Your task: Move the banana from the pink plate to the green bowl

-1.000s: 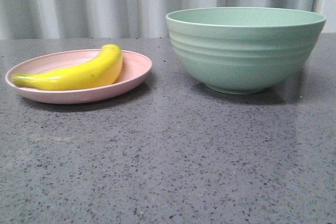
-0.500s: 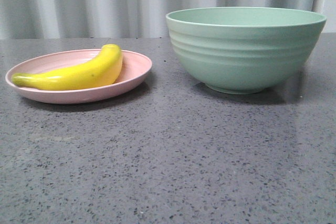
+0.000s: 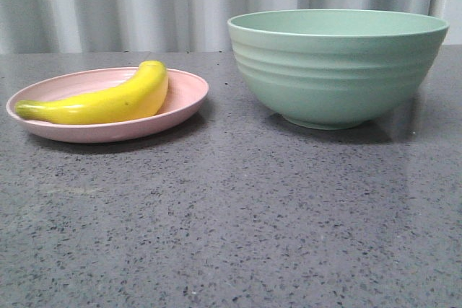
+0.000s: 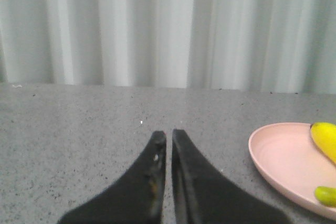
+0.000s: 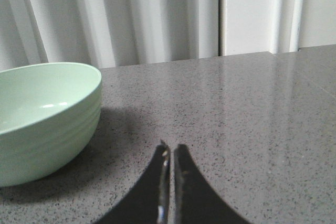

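- The banana (image 3: 108,101) lies on its side in the plate (image 3: 184,95), at about 10 o'clock on the tabletop (image 3: 231,221) in the front view. Its greenish stem end points to 9 o'clock and the thick end to 1 o'clock.
- The bowl (image 3: 336,70) stands at about 2 o'clock, apart from the plate, and I see nothing inside it in the right wrist view.
- My left gripper (image 4: 169,136) is low near the tabletop, with the plate near it. Its jaws are almost together, only a thin slit between them, and they hold nothing.
- My right gripper (image 5: 170,149) is near the bowl; its jaws are also nearly closed and empty.
- The banana looks glossy and smooth, so I judge it slippery. It seems light and probably quite stiff.
- I would take it across the thick middle, where the curve is fullest, not at the thin stem end.
- The plate is shallow and looks light, so I think it may slide if I push on it.
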